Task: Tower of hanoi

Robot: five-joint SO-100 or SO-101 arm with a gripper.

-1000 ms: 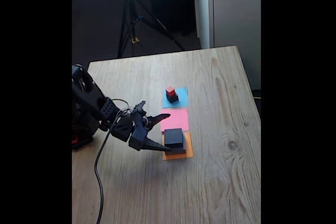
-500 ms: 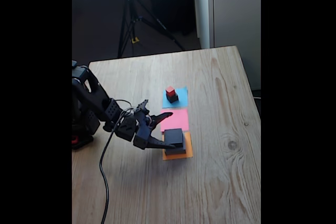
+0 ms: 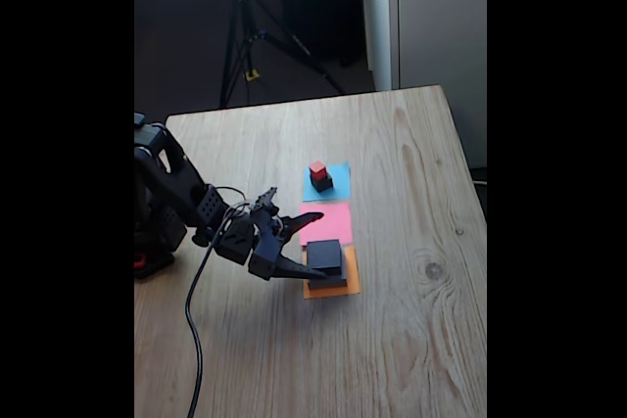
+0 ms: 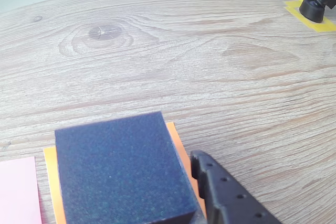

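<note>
On the orange paper [image 3: 338,290] lies a wide flat grey block [image 3: 333,282] with a medium black block [image 3: 325,256] stacked on it. A small dark block [image 3: 322,183] topped by a tiny red cube [image 3: 317,169] stands on the blue paper [image 3: 339,186]. My gripper [image 3: 316,245] is open at the left side of the black block, with one finger over the pink paper [image 3: 331,225] and the other along the block's near side. In the wrist view the black block [image 4: 118,171] looms close, with one finger [image 4: 226,198] just right of it.
The arm's base [image 3: 152,242] and its cable [image 3: 191,330] occupy the table's left edge. A tripod [image 3: 245,36] stands on the floor beyond the table. In the wrist view a black foot on yellow tape [image 4: 314,10] sits at the far right.
Over the last second the arm reached slightly right, bringing the open gripper up against the black block. In the last half second it has barely moved.
</note>
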